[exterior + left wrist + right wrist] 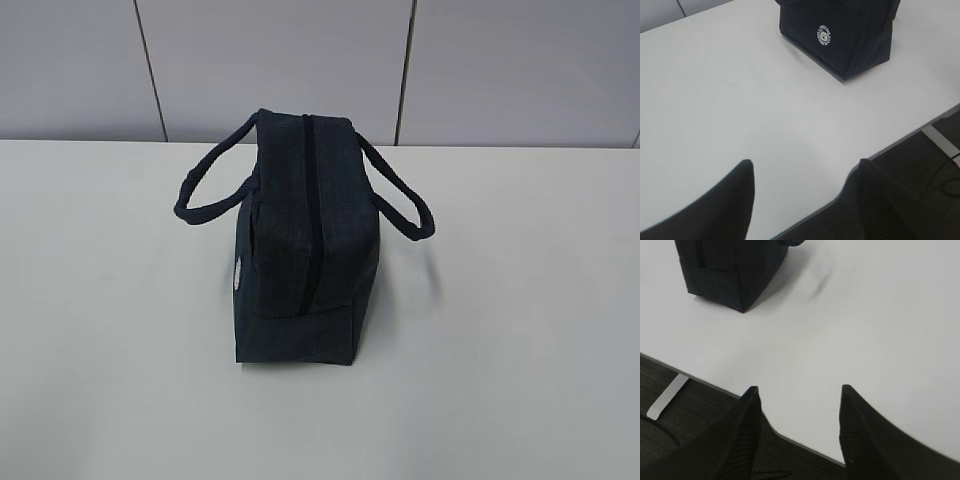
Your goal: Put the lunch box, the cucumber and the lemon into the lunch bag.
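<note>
Lunch bag (300, 240) is what you're looking at, sitting upright around the middle of the white desk (520, 330), dark navy and boxy. From the exterior view you see it end-on, with the zipper (311, 210) running along the top toward you and looking closed all the way. The two loop handles (215, 180) flop out, one to each side. The small round white logo (824, 35) shows clearly on the bag's side in the left wrist view.

Both arms hang back near the desk's front edge, well apart from the bag. Your left tool (802, 200) is released, fingers spread wide with nothing between them, over the desk's edge. The right tool (800, 430) is the same deal: spread apart, empty, also over the edge, with the bag's corner up at the top left of its view.
</note>
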`<state>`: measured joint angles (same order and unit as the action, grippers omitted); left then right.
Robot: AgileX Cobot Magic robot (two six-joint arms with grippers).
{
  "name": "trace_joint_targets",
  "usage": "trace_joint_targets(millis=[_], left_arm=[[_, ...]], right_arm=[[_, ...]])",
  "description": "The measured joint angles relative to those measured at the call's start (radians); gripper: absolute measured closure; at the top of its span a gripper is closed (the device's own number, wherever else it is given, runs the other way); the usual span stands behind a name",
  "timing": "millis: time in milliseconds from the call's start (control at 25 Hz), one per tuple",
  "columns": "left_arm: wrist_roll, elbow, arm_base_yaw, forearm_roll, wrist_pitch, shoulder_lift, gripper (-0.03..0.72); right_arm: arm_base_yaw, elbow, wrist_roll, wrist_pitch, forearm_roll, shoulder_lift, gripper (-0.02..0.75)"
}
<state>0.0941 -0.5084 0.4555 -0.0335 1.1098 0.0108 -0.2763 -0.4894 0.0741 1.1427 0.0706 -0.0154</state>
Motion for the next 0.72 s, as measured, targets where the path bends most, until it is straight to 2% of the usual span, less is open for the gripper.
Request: trace_joint_targets(millis=[400, 520, 720], left_arm=[[0.0, 0.0, -0.202, 0.0, 0.0, 0.0, 0.241], [0.0, 0.0, -0.249, 0.0, 0.0, 0.0, 0.241], [0.0, 0.0, -0.286, 0.0, 0.0, 0.0, 0.241]], right_arm=[[0.235, 0.0, 0.0, 0.002, 0.0, 0.0, 0.356], [0.274, 0.0, 0.0, 0.002, 0.0, 0.0, 0.356], [0.308, 0.0, 0.0, 0.002, 0.0, 0.0, 0.356]])
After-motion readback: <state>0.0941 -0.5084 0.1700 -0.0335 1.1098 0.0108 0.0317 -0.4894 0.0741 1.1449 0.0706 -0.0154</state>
